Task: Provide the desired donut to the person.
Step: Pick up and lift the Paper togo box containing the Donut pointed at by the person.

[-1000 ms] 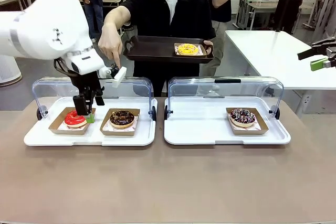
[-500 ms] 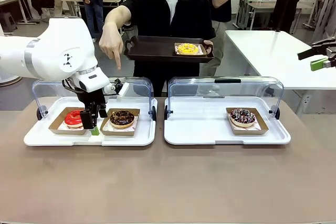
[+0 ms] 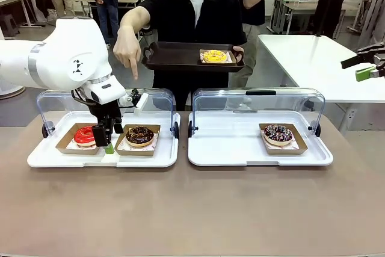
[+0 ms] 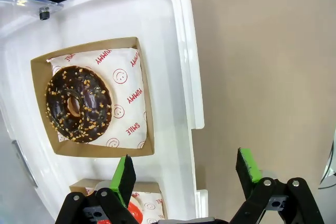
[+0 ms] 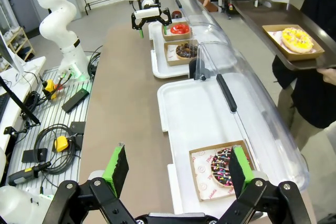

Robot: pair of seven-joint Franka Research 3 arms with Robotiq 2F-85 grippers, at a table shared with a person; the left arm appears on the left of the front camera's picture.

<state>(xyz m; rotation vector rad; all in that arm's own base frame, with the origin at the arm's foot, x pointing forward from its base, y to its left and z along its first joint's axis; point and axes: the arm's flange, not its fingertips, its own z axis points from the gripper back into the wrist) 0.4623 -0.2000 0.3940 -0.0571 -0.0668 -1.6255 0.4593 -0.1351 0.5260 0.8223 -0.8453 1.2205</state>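
Just left of the left gripper point(image 4: 186, 167) sits a red donut point(image 3: 85, 135) in its paper box on a white tray point(image 3: 60, 159). Just right of it, a chocolate donut point(image 3: 139, 135) lies in a second box. These jaws hang low between the two boxes, spread wide and holding nothing. From the wrist, one green pad point(image 4: 125, 177) hovers by the chocolate donut's box edge, the other over bare table point(image 4: 262, 51). Above and behind the jaws, the person's hand point(image 3: 126, 46) points a finger down. Farther right, the person holds a dark tray point(image 3: 174, 58) with a yellow donut point(image 3: 215, 56). A sprinkled donut point(image 3: 278, 133) lies on the second white tray point(image 3: 240, 151), well left of the right gripper point(image 5: 178, 162), whose jaws are wide apart and empty.
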